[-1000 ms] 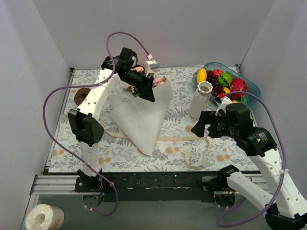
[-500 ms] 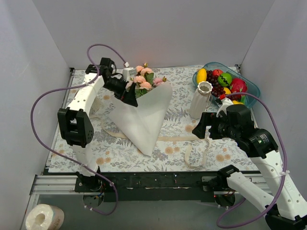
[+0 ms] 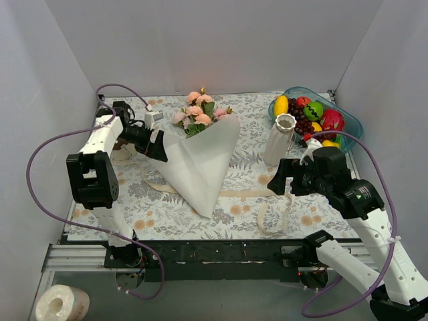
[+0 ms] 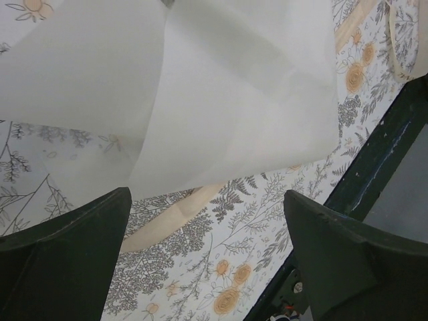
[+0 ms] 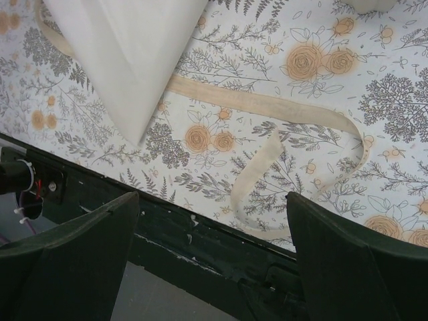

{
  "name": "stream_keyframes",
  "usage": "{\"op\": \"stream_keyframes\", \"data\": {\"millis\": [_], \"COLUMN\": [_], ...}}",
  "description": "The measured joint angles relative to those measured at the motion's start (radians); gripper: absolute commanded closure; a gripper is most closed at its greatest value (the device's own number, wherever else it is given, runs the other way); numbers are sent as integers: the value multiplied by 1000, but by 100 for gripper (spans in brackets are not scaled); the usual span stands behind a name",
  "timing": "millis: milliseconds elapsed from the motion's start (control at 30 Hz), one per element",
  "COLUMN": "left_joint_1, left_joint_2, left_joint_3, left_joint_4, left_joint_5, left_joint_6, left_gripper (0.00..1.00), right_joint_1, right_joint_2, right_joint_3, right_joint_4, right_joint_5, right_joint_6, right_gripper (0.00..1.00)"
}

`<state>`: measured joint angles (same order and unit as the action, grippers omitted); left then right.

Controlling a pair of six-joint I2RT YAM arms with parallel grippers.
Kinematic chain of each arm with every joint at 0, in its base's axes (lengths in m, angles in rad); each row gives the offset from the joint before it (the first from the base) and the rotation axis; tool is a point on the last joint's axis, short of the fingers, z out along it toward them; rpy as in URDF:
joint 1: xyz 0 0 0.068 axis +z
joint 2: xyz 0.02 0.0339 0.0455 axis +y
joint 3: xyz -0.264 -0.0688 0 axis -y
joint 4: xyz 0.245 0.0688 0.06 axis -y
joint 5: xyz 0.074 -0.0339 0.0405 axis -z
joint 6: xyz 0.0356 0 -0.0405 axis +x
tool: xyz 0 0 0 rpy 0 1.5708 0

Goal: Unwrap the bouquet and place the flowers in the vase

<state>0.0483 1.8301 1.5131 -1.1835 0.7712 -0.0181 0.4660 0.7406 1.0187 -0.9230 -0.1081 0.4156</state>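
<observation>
top view, left gripper (image 3: 158, 146): jaws spread wide, nothing held, at the left edge of the paper cone (image 3: 197, 167).
top view, right gripper (image 3: 276, 179): wide open, empty, held well up just in front of the vase (image 3: 282, 137).
top view, bouquet (image 3: 207, 134): lies mid-table; flowers (image 3: 199, 114) poke out at the far end; ribbon (image 3: 249, 193) loose on the table (image 3: 167, 214).
top view, vase: upright beside the fruit bowl (image 3: 351, 127), no stems in it.
left wrist view: fingers apart, only white paper, ribbon and floral cloth between them.
right wrist view: fingers apart; cone tip and a ribbon loop below, untouched.
progress: ribbon looks untied. paper seems partly opened, not yet off. flowers not lifted, none in the vase.
</observation>
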Motion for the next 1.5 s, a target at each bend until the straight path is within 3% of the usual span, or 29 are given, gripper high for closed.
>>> {"op": "stream_keyframes", "data": {"millis": [300,633,767,933,1100,1200,1233,1267,1500], "left_joint_1": [56,55,54,50,48,47,47,47,47], "left_joint_2": [-3,54,80,87,92,92,92,92,92], "left_joint_3": [1,-23,-40,-29,-21,-18,-13,-7,92], "left_joint_4": [49,85,86,51,12,-19,-31,-43,-114], "left_joint_5": [10,53,69,95,106,107,108,108,109], "left_joint_6": [30,42,45,65,100,120,125,130,140], "left_gripper": [3,10,23,49,62,84,87,97,100], "right_joint_1": [0,0,0,0,0,0,0,0,0], "right_joint_2": [-3,3,6,7,6,6,6,6,-8], "right_joint_3": [-23,-34,-34,-34,-34,-34,-34,-34,-34], "right_joint_4": [8,17,18,18,18,18,18,18,19], "right_joint_5": [-2,-8,-8,-8,-8,-8,-8,-8,-8], "right_joint_6": [0,2,2,4,5,6,7,8,12], "right_gripper": [2,2,2,2,2,2,2,2,2]}}
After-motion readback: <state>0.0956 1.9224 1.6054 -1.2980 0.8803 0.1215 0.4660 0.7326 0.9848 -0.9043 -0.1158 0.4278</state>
